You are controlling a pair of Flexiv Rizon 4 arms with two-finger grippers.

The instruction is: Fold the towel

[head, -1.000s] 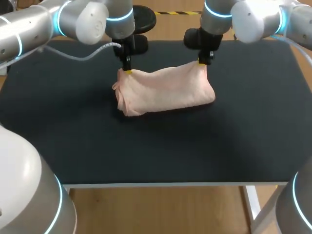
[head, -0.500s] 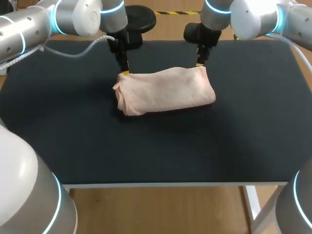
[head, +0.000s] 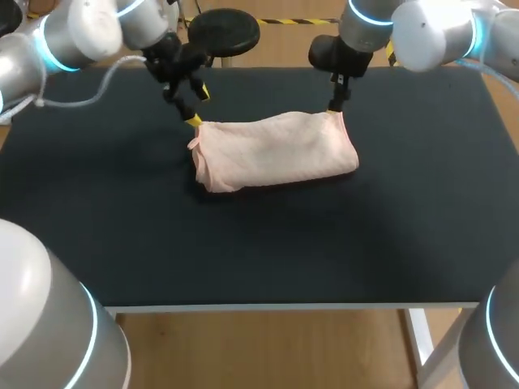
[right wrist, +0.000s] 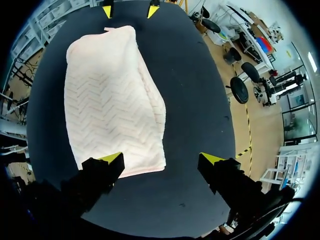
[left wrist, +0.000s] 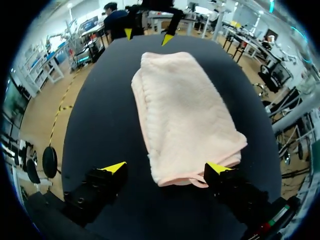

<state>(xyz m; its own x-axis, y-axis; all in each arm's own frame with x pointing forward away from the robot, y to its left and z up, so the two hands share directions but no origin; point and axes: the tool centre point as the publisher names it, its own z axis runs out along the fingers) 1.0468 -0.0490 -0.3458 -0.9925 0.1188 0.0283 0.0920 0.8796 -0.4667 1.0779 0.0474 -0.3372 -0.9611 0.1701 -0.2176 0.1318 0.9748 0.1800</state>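
The folded pink towel (head: 276, 151) lies central on the counter (head: 405, 227), long axis left-right. The left tool (head: 198, 105) hangs open off its far-left corner, the right tool (head: 333, 107) open at its far-right corner.

The towel (head: 276, 152) is soft, pale pink cloth, its nap woven in zigzag ribs. The worktop (head: 259, 243) is matt black and smooth-looking.
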